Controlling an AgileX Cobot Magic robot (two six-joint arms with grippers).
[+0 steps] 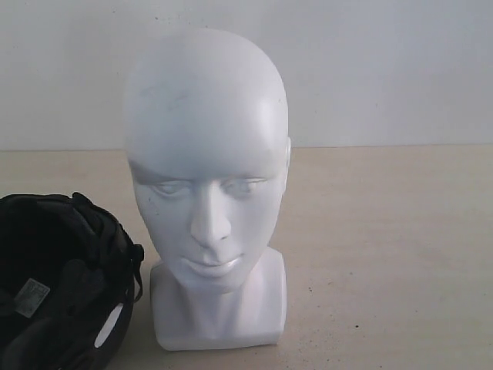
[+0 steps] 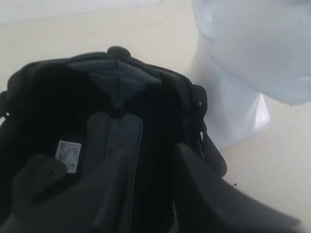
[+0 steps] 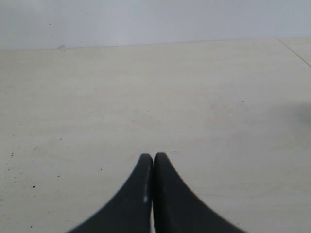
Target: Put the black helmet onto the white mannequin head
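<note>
Helmet (image 1: 62, 277) lower left, lining showing, just beside head (image 1: 208, 177) at centre. Left fingers (image 2: 112, 194) appear to straddle its rim, can't tell if clamped. Right fingers (image 3: 167, 194) pressed together over worktop (image 1: 385, 247). Shell likely stiff, light, slick, so padded rim looks the best hold.

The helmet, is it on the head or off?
Off. The helmet sits beside the bare head, its padded inside showing.

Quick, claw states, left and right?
Left claw: jaws apart at the black helmet rim; grip cannot be told.
Right claw: closed, holding nothing.
</note>
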